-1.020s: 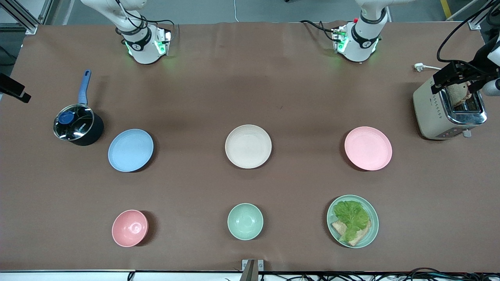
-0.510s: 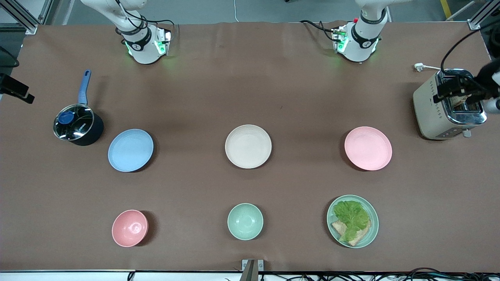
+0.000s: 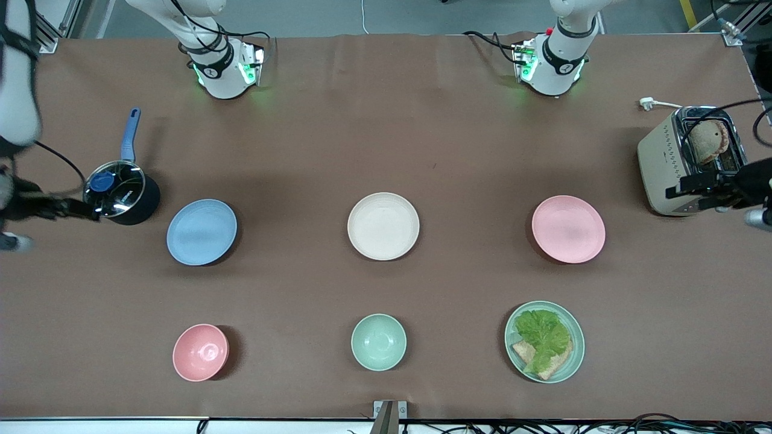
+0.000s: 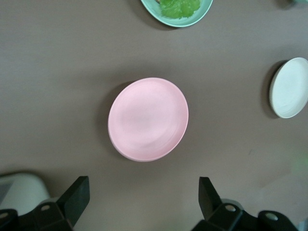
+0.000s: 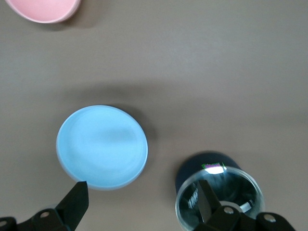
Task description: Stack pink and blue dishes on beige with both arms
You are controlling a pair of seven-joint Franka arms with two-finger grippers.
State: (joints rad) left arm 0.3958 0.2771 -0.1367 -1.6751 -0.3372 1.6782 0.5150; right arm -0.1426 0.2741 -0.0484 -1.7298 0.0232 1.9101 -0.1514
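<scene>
A: Around beige plate (image 3: 383, 226): pink plate (image 3: 568, 228) toward left arm's end, blue plate (image 3: 201, 232) toward right arm's end. All 3 apart.

B: Left gripper (image 4: 139, 204) over toaster (image 3: 690, 160), right gripper (image 5: 142, 207) over saucepan (image 3: 120, 193), both spread wide. Risk: clipping either while descending.

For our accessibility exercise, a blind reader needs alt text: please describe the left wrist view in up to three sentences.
A pale pink plate lies flat on the brown table, empty and untouched, with the left claw open above the table beside it. A beige plate and a green plate with lettuce show partly at the picture's edges.
</scene>
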